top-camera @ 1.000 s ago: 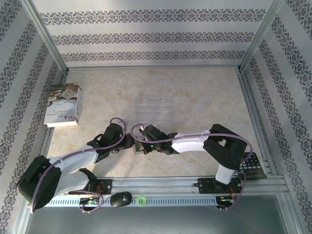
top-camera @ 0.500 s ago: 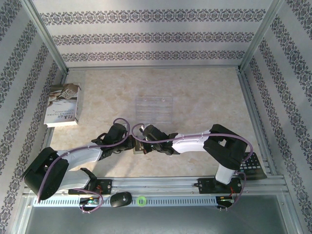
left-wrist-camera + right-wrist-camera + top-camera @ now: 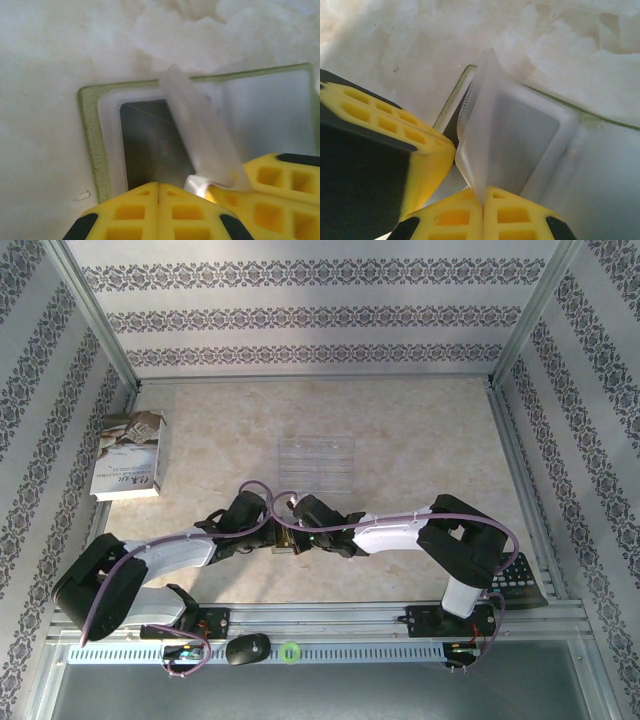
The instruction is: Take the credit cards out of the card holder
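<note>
The card holder (image 3: pixel 90 145) lies open on the table, with a yellow-green rim and pale pockets. A black credit card (image 3: pixel 150 145) with faint print sits in its left pocket. My left gripper (image 3: pixel 159 186) is shut, its tips at that card's near edge; I cannot tell whether they pinch it. My right gripper (image 3: pixel 484 200) is shut on a translucent pocket leaf (image 3: pixel 485 130) and holds it upright. From above, the left gripper (image 3: pixel 272 533) and right gripper (image 3: pixel 292 536) meet over the card holder (image 3: pixel 283 543), which they largely hide. The silvery-white card is not discernible.
A white-grey book (image 3: pixel 130 455) lies at the far left. A clear plastic sheet (image 3: pixel 315 462) rests mid-table beyond the grippers. A dark keypad (image 3: pixel 520 580) sits by the right arm's base. A black mouse (image 3: pixel 248 648) and a green ring (image 3: pixel 290 650) lie on the front rail.
My left arm has lowered its gripper a little beside the card holder and the right gripper. The right arm has barely moved.
</note>
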Tool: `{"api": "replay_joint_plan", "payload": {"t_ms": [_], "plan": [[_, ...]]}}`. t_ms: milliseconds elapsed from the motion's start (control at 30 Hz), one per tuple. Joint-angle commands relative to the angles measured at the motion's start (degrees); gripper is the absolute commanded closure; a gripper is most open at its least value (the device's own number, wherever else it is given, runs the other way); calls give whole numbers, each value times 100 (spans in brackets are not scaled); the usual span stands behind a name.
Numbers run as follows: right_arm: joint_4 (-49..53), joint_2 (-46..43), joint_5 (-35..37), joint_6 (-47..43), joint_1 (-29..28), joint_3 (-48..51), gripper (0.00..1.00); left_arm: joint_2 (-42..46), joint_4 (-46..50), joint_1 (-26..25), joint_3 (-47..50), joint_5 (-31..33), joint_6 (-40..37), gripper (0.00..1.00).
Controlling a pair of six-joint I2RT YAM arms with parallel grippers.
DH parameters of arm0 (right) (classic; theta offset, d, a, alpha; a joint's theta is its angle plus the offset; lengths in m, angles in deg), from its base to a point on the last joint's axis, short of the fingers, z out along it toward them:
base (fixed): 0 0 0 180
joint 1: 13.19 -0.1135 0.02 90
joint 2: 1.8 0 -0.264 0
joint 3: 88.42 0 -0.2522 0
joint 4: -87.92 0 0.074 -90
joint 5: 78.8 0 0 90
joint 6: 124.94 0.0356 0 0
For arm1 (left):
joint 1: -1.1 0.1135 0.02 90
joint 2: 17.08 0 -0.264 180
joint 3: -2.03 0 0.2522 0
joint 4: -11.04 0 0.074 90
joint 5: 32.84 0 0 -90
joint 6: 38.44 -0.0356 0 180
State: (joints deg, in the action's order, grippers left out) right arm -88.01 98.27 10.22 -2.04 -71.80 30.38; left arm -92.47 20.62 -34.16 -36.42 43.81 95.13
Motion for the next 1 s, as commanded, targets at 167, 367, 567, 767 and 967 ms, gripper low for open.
{"api": "replay_joint_plan", "payload": {"t_ms": [167,367,567,767,967], "plan": [[305,-341,559,305,49,119,92,-219,201,-60,-20,19,11,100],[990,-789,1443,726,51,326,74,-193,160,-64,52,-25,36,100],[1226,-1040,1801,980,65,560,66,-203,153,-59,2,-87,-33,100],[1348,-1225,1777,926,170,579,63,-65,275,-80,-131,-158,-136,100],[1303,-1086,1675,1005,175,567,62,116,570,-177,-409,-129,-284,100]]}}
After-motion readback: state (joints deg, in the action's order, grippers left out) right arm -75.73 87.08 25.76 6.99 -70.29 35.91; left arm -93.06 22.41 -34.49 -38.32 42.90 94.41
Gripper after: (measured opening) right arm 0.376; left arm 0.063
